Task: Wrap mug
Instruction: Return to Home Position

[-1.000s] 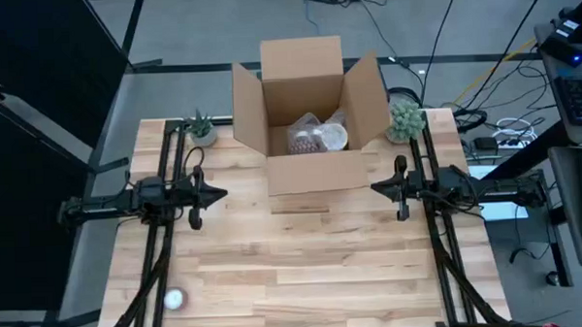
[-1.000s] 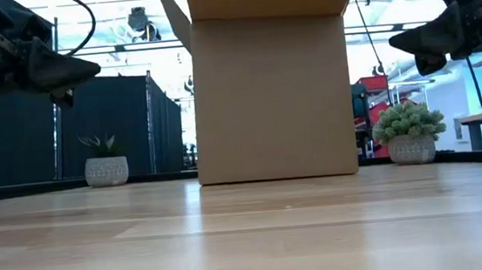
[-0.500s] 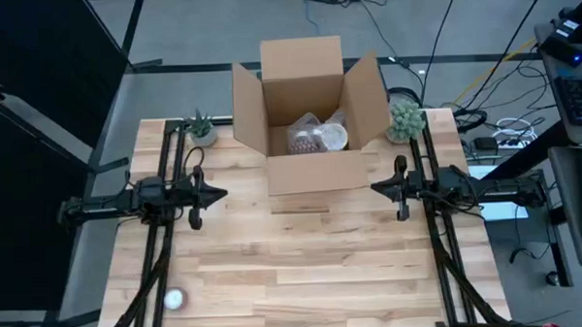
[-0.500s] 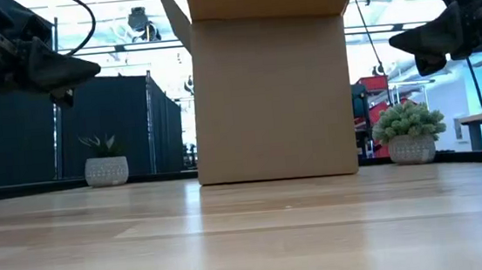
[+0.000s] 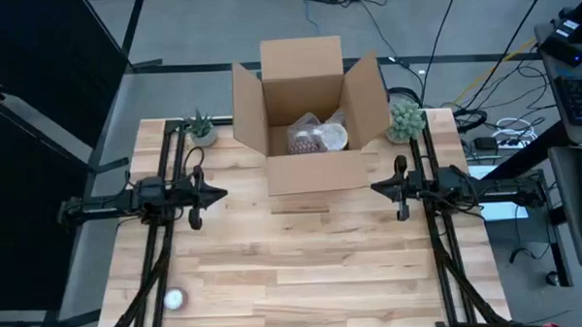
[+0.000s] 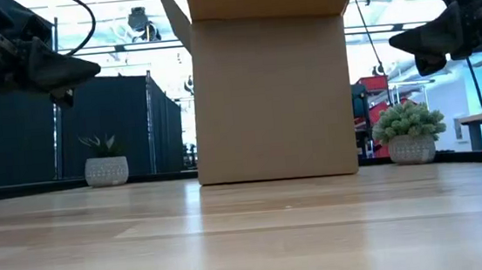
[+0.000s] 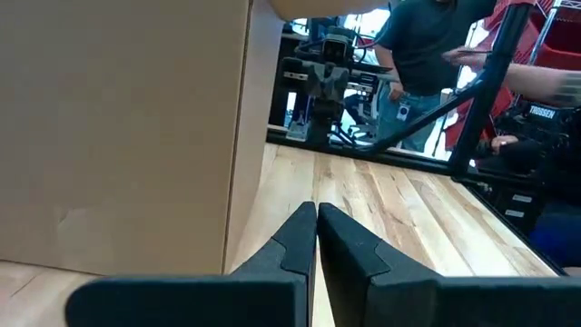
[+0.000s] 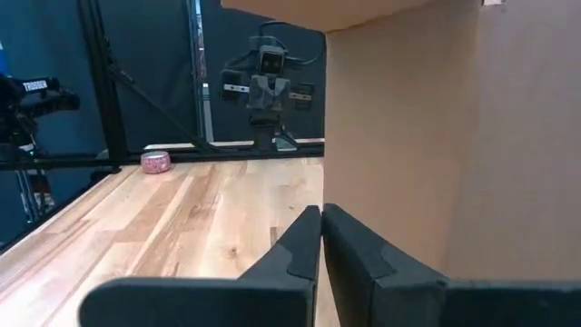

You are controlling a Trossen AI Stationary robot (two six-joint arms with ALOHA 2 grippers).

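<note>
The bubble-wrapped mugs (image 5: 317, 136) lie inside the open cardboard box (image 5: 311, 174) at the far edge of the desk (image 5: 304, 270), while the left gripper (image 5: 221, 195) and right gripper (image 5: 374, 188) hover either side of it, fingers (image 7: 292, 243) pressed together, empty.

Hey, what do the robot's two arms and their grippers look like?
The left arm and right arm are slim, black and jointed. The left gripper and right gripper each end in two flat black fingers, wedge-shaped, tapering to points. A thin black cable arcs above the left arm. Small white labels show on the left arm.
</note>
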